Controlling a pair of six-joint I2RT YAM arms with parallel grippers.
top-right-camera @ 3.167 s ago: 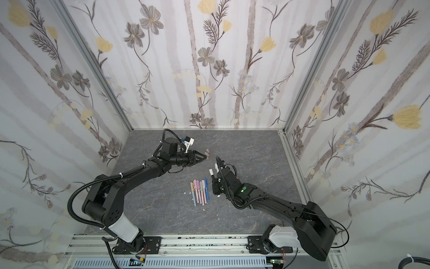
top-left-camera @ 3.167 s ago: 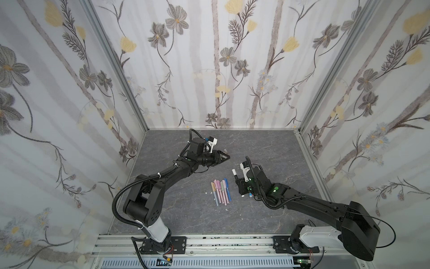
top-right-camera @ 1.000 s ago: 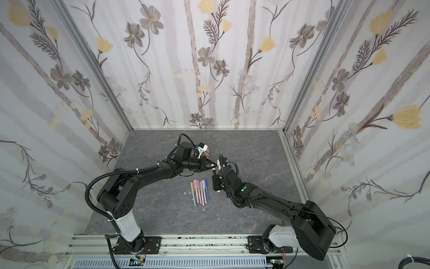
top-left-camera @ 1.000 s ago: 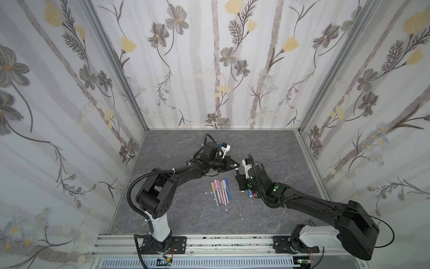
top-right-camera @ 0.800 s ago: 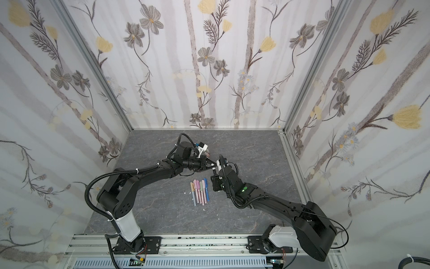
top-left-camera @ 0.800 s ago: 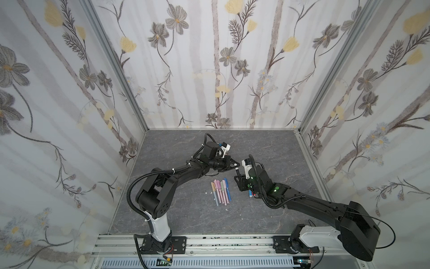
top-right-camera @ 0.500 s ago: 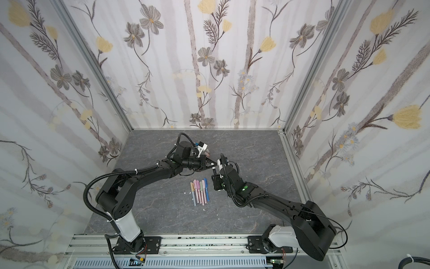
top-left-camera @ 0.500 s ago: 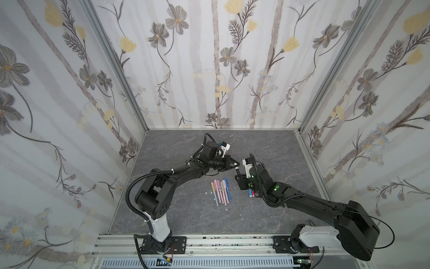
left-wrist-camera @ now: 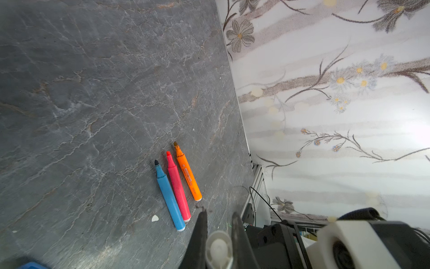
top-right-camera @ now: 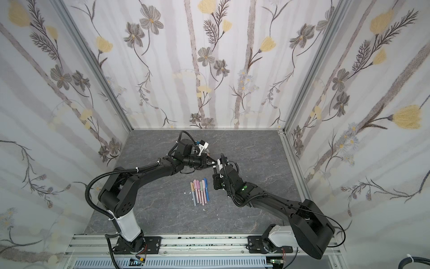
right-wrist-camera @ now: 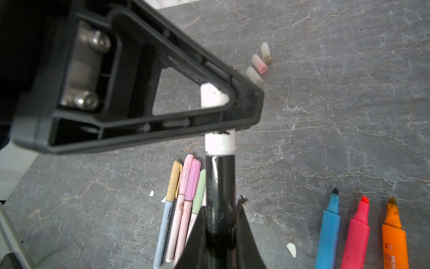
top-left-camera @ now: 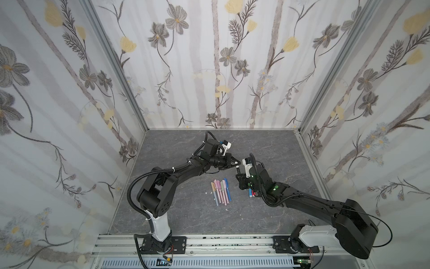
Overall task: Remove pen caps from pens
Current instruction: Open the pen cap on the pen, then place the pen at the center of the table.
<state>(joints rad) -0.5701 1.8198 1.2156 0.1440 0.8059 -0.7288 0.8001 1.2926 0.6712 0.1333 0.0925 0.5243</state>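
A black-and-white pen is held in the air between both arms. My right gripper is shut on its black barrel. My left gripper is shut on the pen's white cap, which also shows in the right wrist view as the white cap. In both top views the left gripper meets the right gripper above mid-table. Several capped pastel pens lie side by side. Three loose pen caps lie further back.
An uncapped blue marker, a red-pink one and an orange one lie in a row beneath the right arm. Small white chips dot the grey stone-patterned table. Flowered walls close three sides.
Since about three seconds ago the left gripper has moved right from the back of the table to the pen in the right gripper. In the last second both arms have barely shifted.
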